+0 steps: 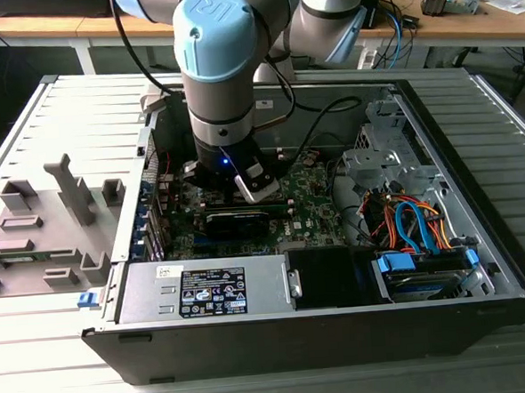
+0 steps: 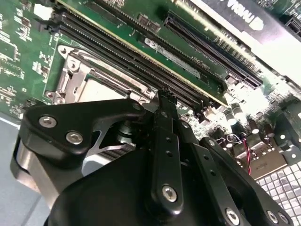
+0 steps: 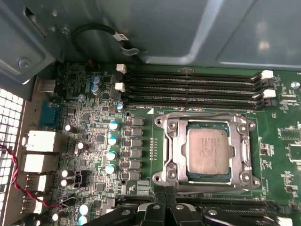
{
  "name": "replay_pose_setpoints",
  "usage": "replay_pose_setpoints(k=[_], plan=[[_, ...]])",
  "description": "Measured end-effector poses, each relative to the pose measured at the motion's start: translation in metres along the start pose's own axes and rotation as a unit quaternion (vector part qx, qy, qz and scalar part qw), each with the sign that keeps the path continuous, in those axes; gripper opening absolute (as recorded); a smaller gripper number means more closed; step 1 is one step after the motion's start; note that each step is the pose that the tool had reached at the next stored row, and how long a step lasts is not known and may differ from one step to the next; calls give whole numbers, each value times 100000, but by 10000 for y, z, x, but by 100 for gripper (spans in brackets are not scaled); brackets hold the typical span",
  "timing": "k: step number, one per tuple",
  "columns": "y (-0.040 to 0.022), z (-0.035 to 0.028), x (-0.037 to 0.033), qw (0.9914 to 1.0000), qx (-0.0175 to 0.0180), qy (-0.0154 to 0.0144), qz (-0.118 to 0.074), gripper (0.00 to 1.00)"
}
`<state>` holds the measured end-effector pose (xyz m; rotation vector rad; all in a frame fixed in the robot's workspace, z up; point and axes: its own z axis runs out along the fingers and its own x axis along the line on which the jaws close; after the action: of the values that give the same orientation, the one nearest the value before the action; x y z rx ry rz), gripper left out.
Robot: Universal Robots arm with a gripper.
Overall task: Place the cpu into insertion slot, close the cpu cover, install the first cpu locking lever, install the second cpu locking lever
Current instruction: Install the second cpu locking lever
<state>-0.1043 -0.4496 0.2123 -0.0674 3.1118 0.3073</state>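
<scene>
Black metal claw (image 3: 164, 200): fingers clenched together, nothing between them, tips just beside the near edge of the insertion slot (image 3: 171, 150).

Silver-rimmed insertion slot: we list the cpu (image 3: 208, 153) as seated flat in its centre. The cover (image 3: 244, 141) appears down around the cpu. We cannot tell whether either locking lever is latched.

Row of long black memory slots (image 3: 193, 87): just beyond the insertion slot, parallel to its far edge.

Grey case wall (image 3: 155, 28): beyond the memory slots.

Exterior view, dial centred on the arm (image 1: 223, 65): long black card (image 1: 237, 220) at six o'clock, with the power supply (image 1: 206, 289) further out the same way.

Hazards, as we judge them:
- The tips could slip off a thin lever and scrape the green board or the small parts around the rim.
- Pressing on a cpu that is not fully square could bend the contacts beneath.
- A sideways push could knock the memory slots.
</scene>
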Motion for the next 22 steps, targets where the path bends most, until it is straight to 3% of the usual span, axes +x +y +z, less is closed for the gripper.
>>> replay_pose_setpoints(k=[4,10,18,22], plan=[[17,57,34,99997,-511,101,-624,11],[41,84,40,99969,-755,448,-2333,11],[38,117,40,99922,-1309,669,-3657,11],[33,136,40,99916,-1325,709,-3804,11]])
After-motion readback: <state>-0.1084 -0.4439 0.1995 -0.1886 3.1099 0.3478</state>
